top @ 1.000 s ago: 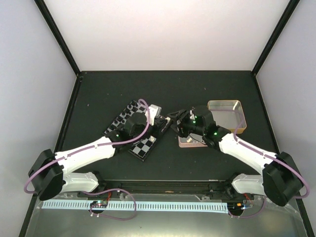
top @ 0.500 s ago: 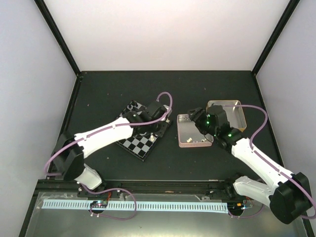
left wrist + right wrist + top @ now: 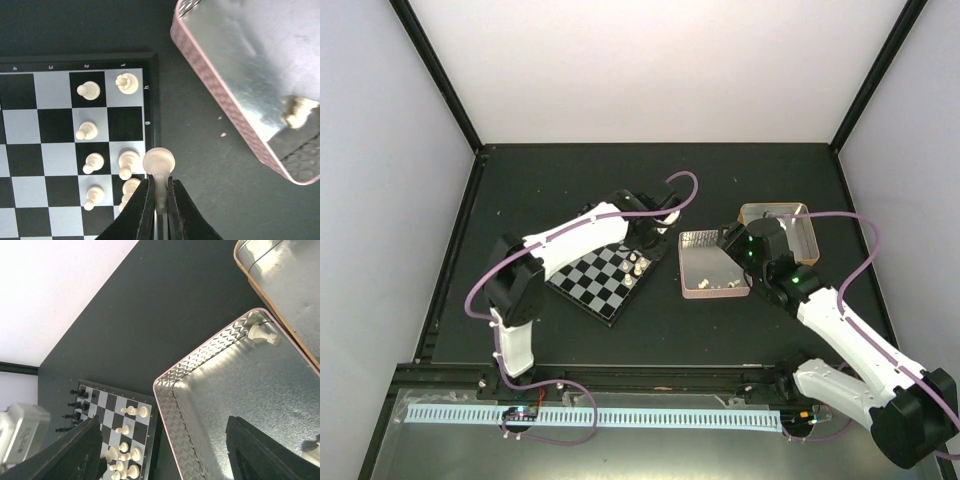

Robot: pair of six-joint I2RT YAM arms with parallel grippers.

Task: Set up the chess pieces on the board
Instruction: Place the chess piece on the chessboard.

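Now swung to the right edge of the black-and-silver checked chessboard (image 3: 151, 90), the left gripper (image 3: 159, 181) pinches a cream-white round-headed chess piece (image 3: 159, 161), seemingly ready for placing. Farther right, the spread-fingered right gripper (image 3: 164, 425) has retreated over the shallow pink tin (image 3: 210, 352).

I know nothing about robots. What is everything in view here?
board: one, black and grey, mid-table.
white pieces: several on the board's right end; at least two in the pink tin.
black pieces: a row, board's opposite end.
pink tin: one, right of board.
gold tin: one, behind pink tin.
table: one, black.
left gripper: shut on a white piece at the board's edge.
right gripper: open, above pink tin.
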